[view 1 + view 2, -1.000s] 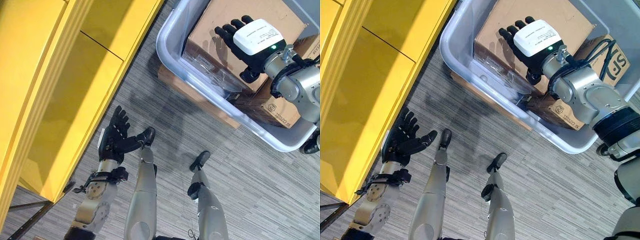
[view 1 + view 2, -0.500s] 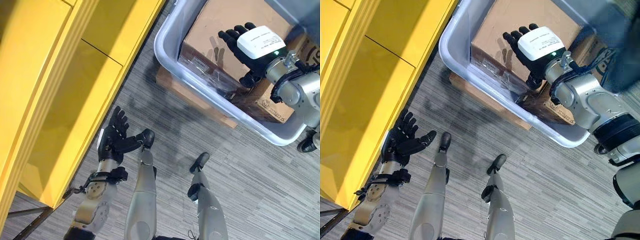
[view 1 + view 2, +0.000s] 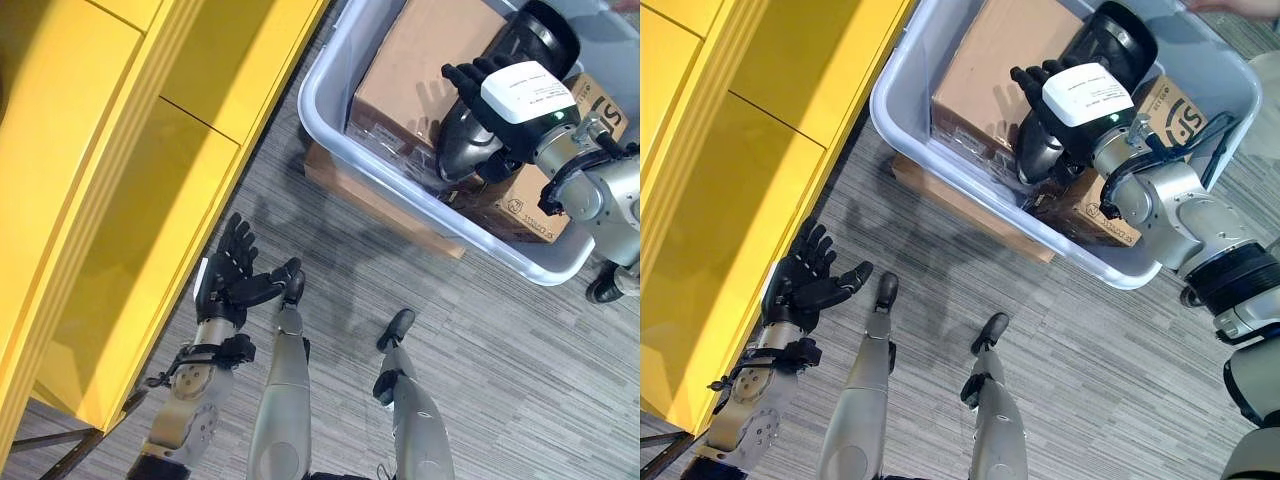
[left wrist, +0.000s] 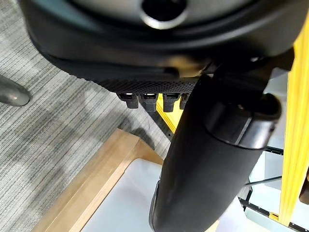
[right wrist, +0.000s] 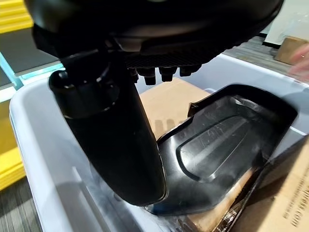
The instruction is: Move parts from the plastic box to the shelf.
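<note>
One new item since a second ago: a black part (image 3: 1080,95), glossy and moulded, now lies in the box (image 3: 902,90) directly under the right hand (image 3: 1065,90). Before, that hand hovered over a bare carton (image 3: 420,60); nothing dark lay there. At the top edge of the right eye view a person's hand (image 3: 1230,5) shows, blurred, near the box's far rim; judgement only, but the part likely came from that side.

- Right hand: fingers straight and spread, above the part's middle. In the right wrist view the part (image 5: 227,145) sits just past the thumb, hollow side up, resting across the cartons. No curl round it, no pinch. Contact between thumb and part: cannot tell for sure.
- Left hand (image 3: 232,280): held low near the yellow shelf (image 3: 120,200), fingers apart and relaxed, holding nothing.
- Whole picture has drifted a little; camera move, not the box.

Meaning for the task: a part is now within reach, so the pick can begin. Not yet grasped, nothing yet on the shelf. Shape is broad and slick; one hand may slip on it, and the left is well away from it.
</note>
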